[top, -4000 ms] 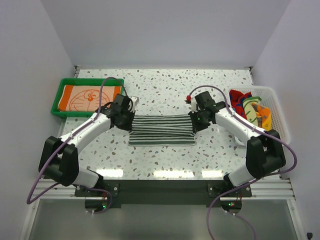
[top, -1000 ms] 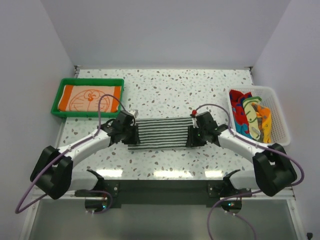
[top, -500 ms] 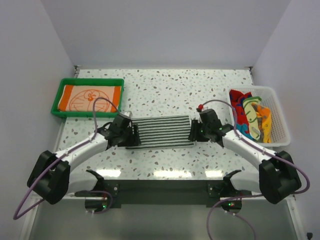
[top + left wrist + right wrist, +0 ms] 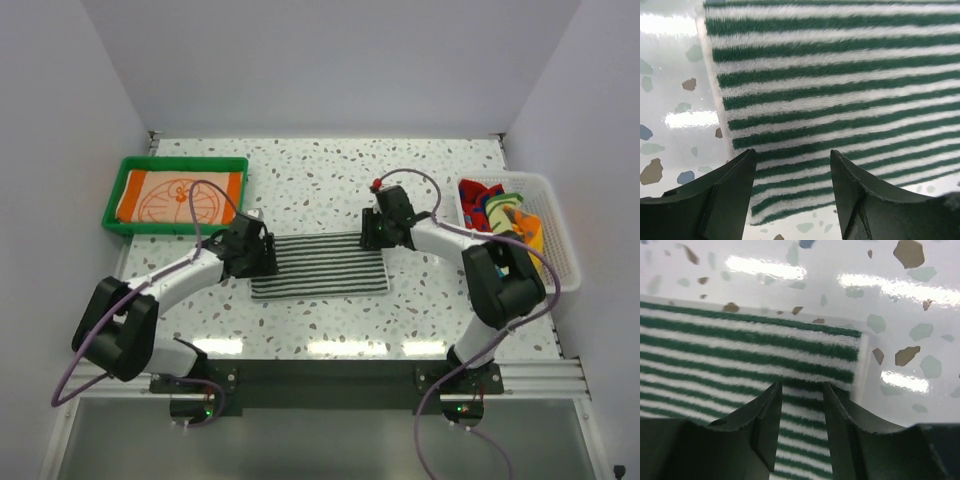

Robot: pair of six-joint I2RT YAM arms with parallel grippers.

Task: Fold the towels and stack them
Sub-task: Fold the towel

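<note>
A striped towel [image 4: 320, 268], dark green and white, lies folded flat in the middle of the table. My left gripper [image 4: 258, 250] hovers over its left end with the jaws open; in the left wrist view the left gripper [image 4: 792, 155] has the towel's edge beneath it, with bare table beside it. My right gripper [image 4: 372, 232] stands open over the far right corner; the right gripper [image 4: 801, 390] holds nothing and the towel [image 4: 740, 350] lies flat under it. An orange towel with a cartoon drawing [image 4: 180, 198] lies in the green tray [image 4: 180, 163]. Several coloured towels [image 4: 500, 225] are bunched in the white basket [image 4: 560, 240].
The speckled table [image 4: 330, 190] is walled at the back and both sides. The green tray sits at the far left and the basket at the far right. Purple cables loop above both arms.
Both grippers have opened and let go of the striped towel, which now lies flat. The right gripper has moved toward the towel's far right corner; the left shifted slightly back.
</note>
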